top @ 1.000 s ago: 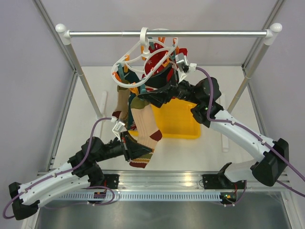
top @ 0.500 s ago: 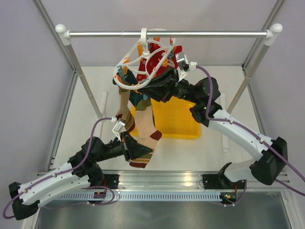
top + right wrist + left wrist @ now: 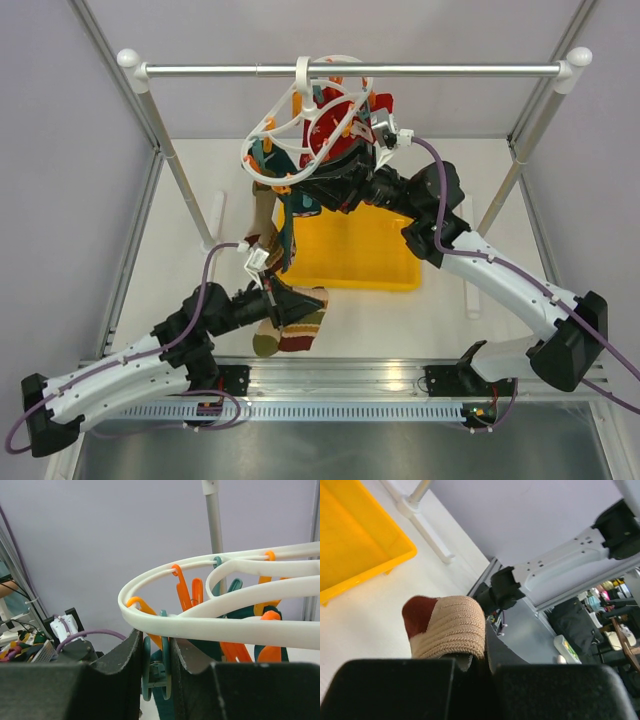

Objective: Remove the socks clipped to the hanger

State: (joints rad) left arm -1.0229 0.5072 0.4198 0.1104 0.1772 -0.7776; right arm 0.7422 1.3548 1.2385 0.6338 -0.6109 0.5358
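The beige, red and brown striped knit sock (image 3: 292,328) is the one I am working. Its ribbed, red-patched end (image 3: 451,627) sticks out of my left gripper (image 3: 270,300), whose fingers are clamped on it low over the near-left of the table. From there the fabric hangs folded down, off the white plastic oval ring hanger (image 3: 283,125), with its olive end loose below. From the top view I can see that the upper end is already free.

My right gripper (image 3: 312,188) is at the emptied peg, under the ring. In its wrist view the fingers are drawn in narrow on a teal plastic peg (image 3: 156,677) hanging from the ring (image 3: 210,627), touching it on both sides. The right arm is therefore nearer the clip and the left nearer the foot. I judge the next move turns on that: the peg squeezed above, and the sock carried away and let go.

A bunch of red printed socks (image 3: 335,140) hangs at the hanger's far side and a striped beige sock (image 3: 262,212) at its left, with orange pegs (image 3: 184,587) among them. The hanger hooks over the long metal rail (image 3: 420,71). The yellow plastic bin (image 3: 385,262) sits below the hanger, just beyond the left gripper, and no sock shows in the part I can see.
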